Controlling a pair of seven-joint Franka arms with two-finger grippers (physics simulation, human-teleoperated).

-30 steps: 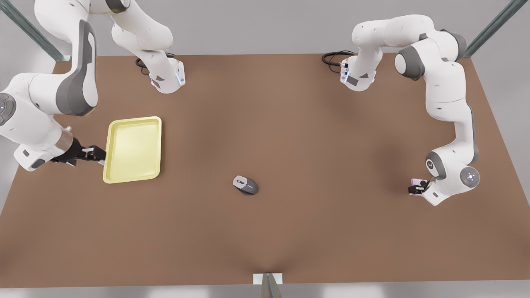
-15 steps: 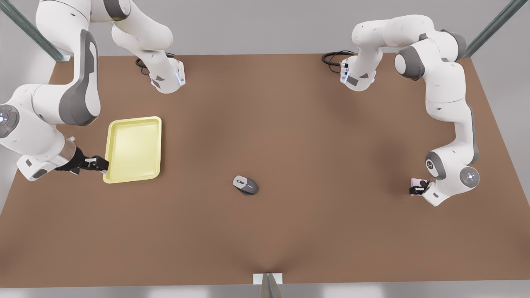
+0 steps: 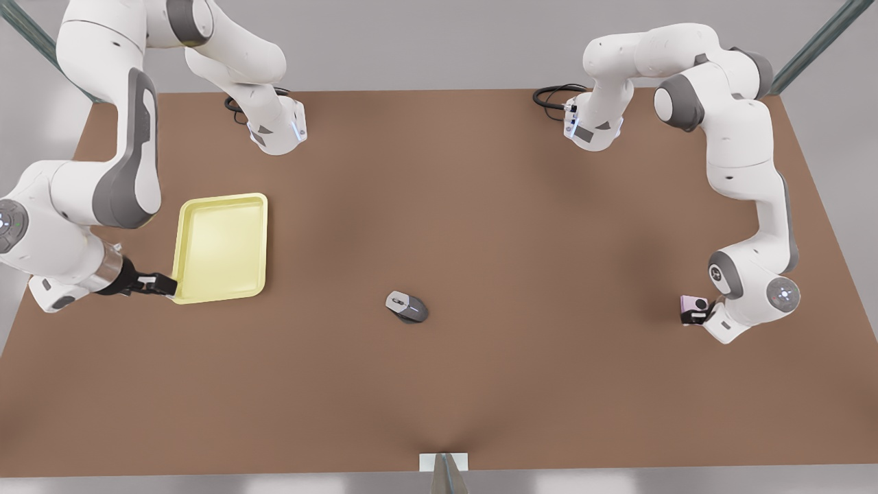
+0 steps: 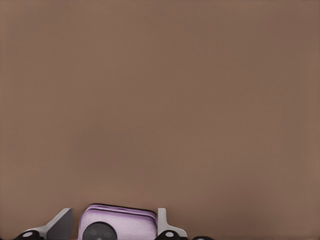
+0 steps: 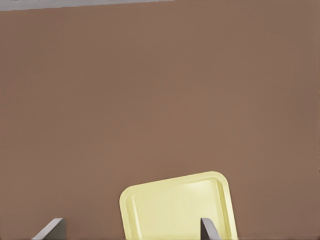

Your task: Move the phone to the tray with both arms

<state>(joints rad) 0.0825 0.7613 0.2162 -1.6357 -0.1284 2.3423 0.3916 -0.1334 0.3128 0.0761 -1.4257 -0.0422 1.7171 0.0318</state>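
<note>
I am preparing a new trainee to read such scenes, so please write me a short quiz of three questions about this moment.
1. True or false: the phone already lies in the tray.
2. What lies on the table between the tray and the phone? A) a mouse B) a cup C) a remote control
3. Fill in: the phone is at the ____ pincer.

Key
1. False. The phone is on the table at the front view's right, far from the tray.
2. A
3. Left. The left pincer is at the phone; the right pincer is open at the tray's near corner.
</note>
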